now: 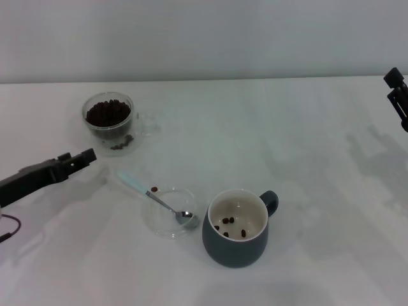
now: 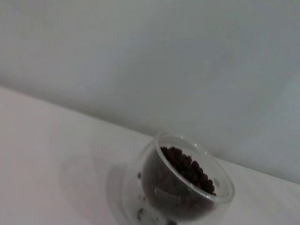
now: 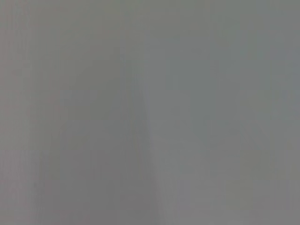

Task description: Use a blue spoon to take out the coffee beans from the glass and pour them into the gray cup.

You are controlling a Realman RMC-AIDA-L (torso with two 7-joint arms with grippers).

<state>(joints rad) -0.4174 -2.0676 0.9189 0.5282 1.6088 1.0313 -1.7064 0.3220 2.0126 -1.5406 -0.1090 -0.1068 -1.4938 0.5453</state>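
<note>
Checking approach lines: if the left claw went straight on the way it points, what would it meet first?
Probably the glass of beans: the left claw points toward it, and its wrist view shows it ahead. Height is unclear.

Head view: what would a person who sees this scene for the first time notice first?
Probably the gray cup, near the front of the table, with a few coffee beans on its cream inside. Just to its left, the blue spoon lies across a shallow clear dish. Farther back on the left stands the glass, heaped with dark beans; the left gripper hangs near it, and the right gripper is at the far right edge.
</note>
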